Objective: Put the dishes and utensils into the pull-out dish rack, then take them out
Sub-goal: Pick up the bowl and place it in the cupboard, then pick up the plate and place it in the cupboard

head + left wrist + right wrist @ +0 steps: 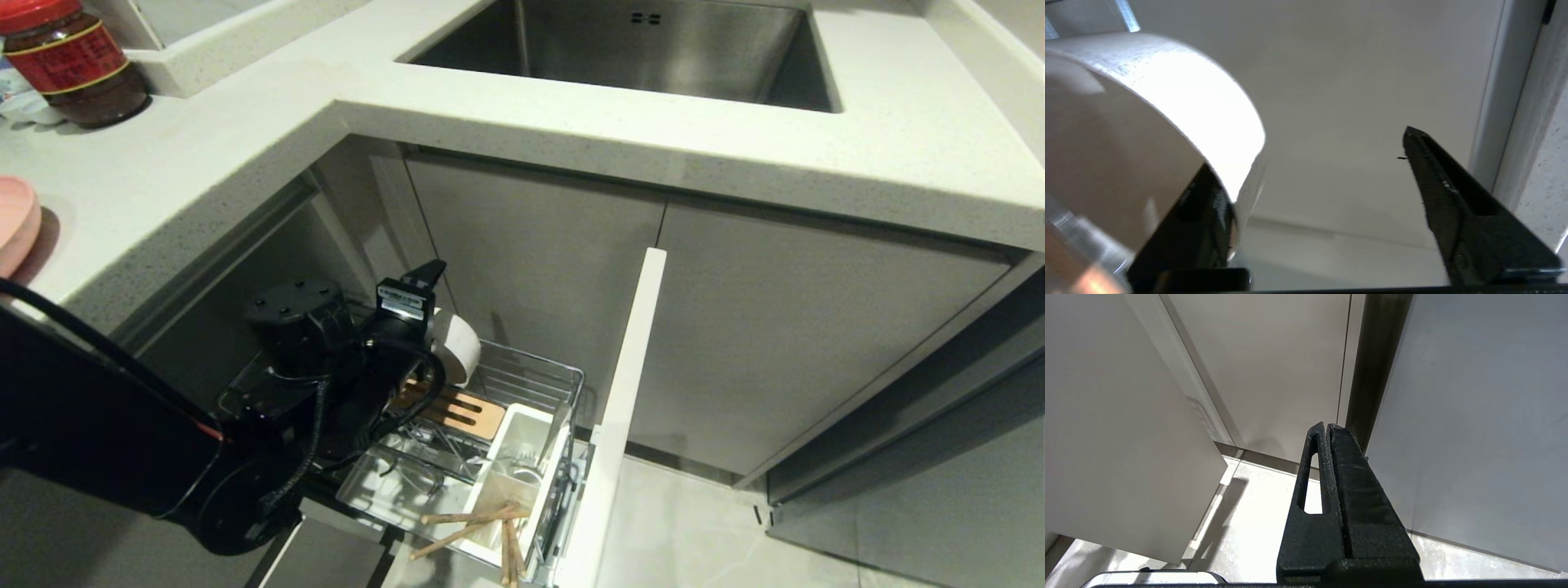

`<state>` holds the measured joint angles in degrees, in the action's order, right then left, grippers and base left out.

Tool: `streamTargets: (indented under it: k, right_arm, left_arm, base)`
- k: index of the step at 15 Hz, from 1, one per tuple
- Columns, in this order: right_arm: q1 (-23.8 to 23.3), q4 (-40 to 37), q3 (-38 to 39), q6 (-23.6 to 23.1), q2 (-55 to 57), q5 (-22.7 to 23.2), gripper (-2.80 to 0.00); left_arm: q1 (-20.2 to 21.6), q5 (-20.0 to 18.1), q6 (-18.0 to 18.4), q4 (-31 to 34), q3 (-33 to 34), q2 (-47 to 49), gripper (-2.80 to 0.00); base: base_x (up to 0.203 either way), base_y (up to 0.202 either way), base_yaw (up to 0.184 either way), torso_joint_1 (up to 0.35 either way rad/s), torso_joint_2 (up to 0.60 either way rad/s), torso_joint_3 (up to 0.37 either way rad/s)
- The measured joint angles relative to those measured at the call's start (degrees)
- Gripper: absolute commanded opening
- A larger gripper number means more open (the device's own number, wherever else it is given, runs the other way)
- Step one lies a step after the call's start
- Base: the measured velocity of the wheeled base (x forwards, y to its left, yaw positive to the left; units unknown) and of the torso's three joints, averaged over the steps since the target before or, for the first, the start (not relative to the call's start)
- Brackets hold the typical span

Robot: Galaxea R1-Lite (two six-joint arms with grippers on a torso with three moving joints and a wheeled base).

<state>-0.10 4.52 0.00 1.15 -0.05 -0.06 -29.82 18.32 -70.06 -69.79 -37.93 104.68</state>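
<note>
The chrome wire pull-out dish rack (535, 384) with its white cabinet front stands open at the lower centre of the head view. The pink oval plate (15, 224) waits on the counter at the left edge. The round off-white bowl (454, 347) stands on its edge at the back of the rack, and the left gripper (1327, 171) has its jaws apart around its rim. One finger (1208, 212) is near the wall, so I think pulling out carelessly could tip the bowl. The light wooden chopsticks (478, 523) hang over the white holder and may slide out. The right gripper (1327, 435), jaws together, is parked low by the cabinet doors.

No text can be read; the jar (72, 61) label's print is illegible.
</note>
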Motion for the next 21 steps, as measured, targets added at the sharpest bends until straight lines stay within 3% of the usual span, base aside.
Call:
streamTargets:
  k: [5, 8, 10, 13, 17, 19, 21]
  right_arm:
    - [0.00, -0.01, 0.00, 0.00, 0.00, -0.01, -2.80]
    - [0.00, 0.01, 0.00, 0.00, 0.00, -0.01, -2.80]
    - [0.00, 0.01, 0.00, 0.00, 0.00, -0.01, -2.80]
    - [0.00, 0.01, 0.00, 0.00, 0.00, -0.01, -2.80]
    - [0.00, -0.01, 0.00, -0.02, 0.00, -0.01, -2.80]
    - [0.00, -0.01, 0.00, 0.00, 0.00, -0.01, -2.80]
    - [0.00, 0.00, 0.00, -0.01, 0.00, -0.01, -2.80]
  left_arm:
    - [-0.06, 0.86, -0.08, 22.97, -1.01, -11.18, 0.00]
    - [-0.59, 1.16, -0.48, 30.84, -1.35, -15.08, 0.00]
    - [-1.47, 3.66, -1.92, 31.15, -1.35, -16.33, -2.80]
    - [-3.45, 6.44, 0.53, 35.63, -1.84, -18.70, -2.80]
    - [-7.53, 7.70, 5.14, 53.04, -10.48, -23.89, -2.80]
    - [-8.96, 8.00, 11.67, 60.54, -17.08, -26.96, -2.80]
    - [-9.62, 7.97, 24.40, 64.97, -24.63, -30.18, -2.80]
  base:
    - [0.000, 0.000, 0.000, 0.000, 0.00, 0.000]
    - [0.000, 0.000, 0.000, 0.000, 0.00, 0.000]
    - [0.000, 0.000, 0.000, 0.000, 0.00, 0.000]
    - [0.000, 0.000, 0.000, 0.000, 0.00, 0.000]
    - [0.000, 0.000, 0.000, 0.000, 0.00, 0.000]
    - [0.000, 0.000, 0.000, 0.000, 0.00, 0.000]
    - [0.000, 0.000, 0.000, 0.000, 0.00, 0.000]
